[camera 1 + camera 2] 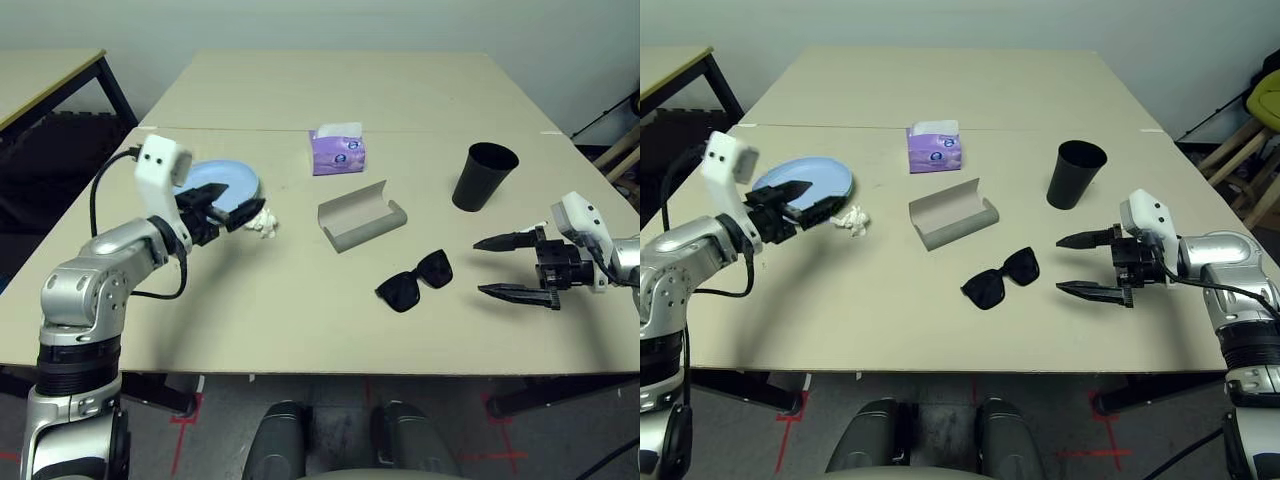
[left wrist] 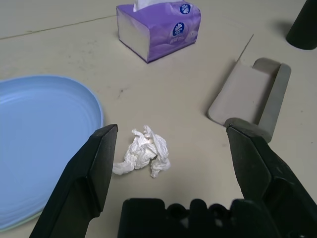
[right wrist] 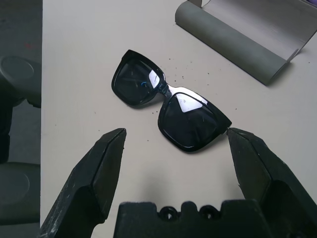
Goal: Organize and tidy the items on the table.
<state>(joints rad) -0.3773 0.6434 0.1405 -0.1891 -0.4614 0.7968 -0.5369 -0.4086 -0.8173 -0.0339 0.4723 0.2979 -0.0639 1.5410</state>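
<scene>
Left wrist view: paper wad (image 2: 144, 156) before gripper (image 2: 168, 136)

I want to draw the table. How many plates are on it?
1 that I can see: a light blue plate on the table's left side, beside the left hand. Another could hide beneath it.

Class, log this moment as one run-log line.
left gripper open at paper wad | right gripper open at sunglasses | glasses case open
</scene>
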